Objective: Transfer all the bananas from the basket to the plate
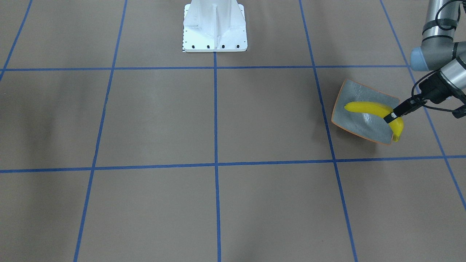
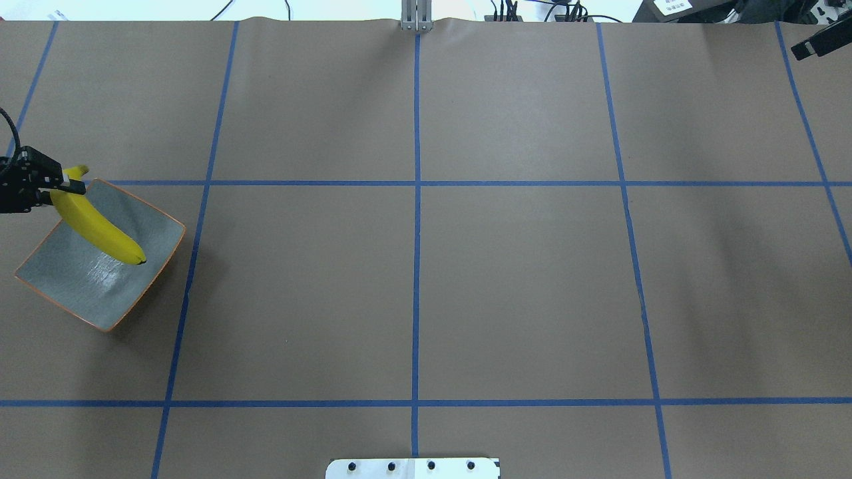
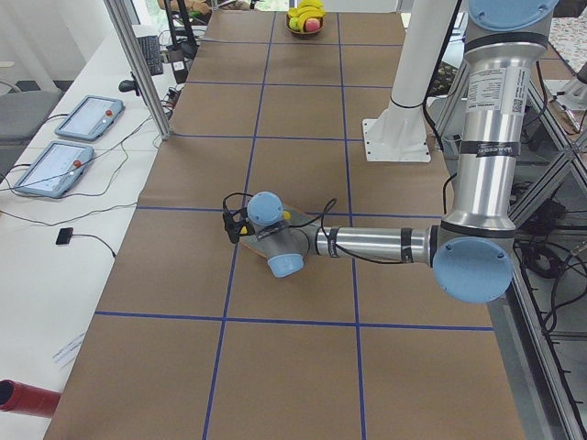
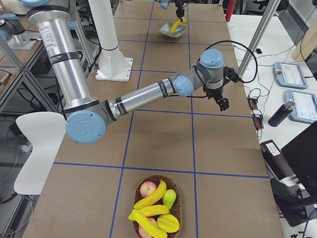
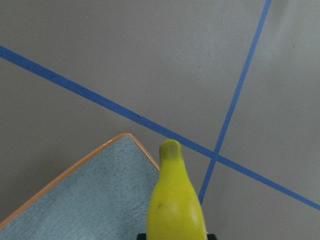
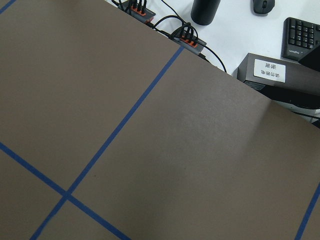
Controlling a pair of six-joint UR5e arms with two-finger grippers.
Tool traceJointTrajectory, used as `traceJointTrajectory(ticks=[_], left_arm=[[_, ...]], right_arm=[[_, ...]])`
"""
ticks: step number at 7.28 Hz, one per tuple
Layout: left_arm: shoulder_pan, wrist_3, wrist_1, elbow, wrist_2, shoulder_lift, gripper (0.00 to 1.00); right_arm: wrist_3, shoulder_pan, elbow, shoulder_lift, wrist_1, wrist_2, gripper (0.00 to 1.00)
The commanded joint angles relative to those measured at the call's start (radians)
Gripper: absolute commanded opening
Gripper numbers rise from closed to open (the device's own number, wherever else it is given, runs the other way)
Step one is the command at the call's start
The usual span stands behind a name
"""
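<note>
Brown paper crossed by blue tape lines covers a long table. The plate, a square, shallow grey dish with a speckled glaze and a thin orange rim, sits on it near the robot's left end.

Over the plate, the left gripper is clenched on one banana near its stem. The stub end pokes out past the fingers and beyond the plate's corner. From the fingers the smooth, glossy yellow curve runs diagonally inward, and its dark tip ends near the plate's inner edge. Whether the tip touches the glaze cannot be told. The coming move is probably a release, and with the long axis lying across the plate the fruit should settle inside the rim.

The basket, brown wicker, is well apart from the plate at the opposite end of the table. It holds the other bananas among other fruit. The right gripper hangs over bare paper between plate and basket, far closer to the basket than the left one; its fingers are apart.
</note>
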Motion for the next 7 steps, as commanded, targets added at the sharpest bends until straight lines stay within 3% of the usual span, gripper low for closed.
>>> traceJointTrajectory(ticks=[1,2,3,7], left_arm=[[0.001,0.001,-0.061,0.049,0.0,-0.008,0.51],[0.001,0.001,-0.063,0.048,0.001,-0.011,0.84],[0.001,0.001,-0.063,0.044,0.001,-0.011,1.0],[-0.01,-0.001,-0.06,-0.078,-0.038,-0.005,1.0]], right_arm=[[-0.001,0.004,0.001,0.003,0.0,0.0,1.0],[-0.001,0.004,-0.001,0.006,0.0,0.0,1.0],[-0.001,0.004,-0.001,0.004,0.0,0.0,1.0],[-0.009,0.03,-0.028,-0.025,-0.002,0.002,1.0]])
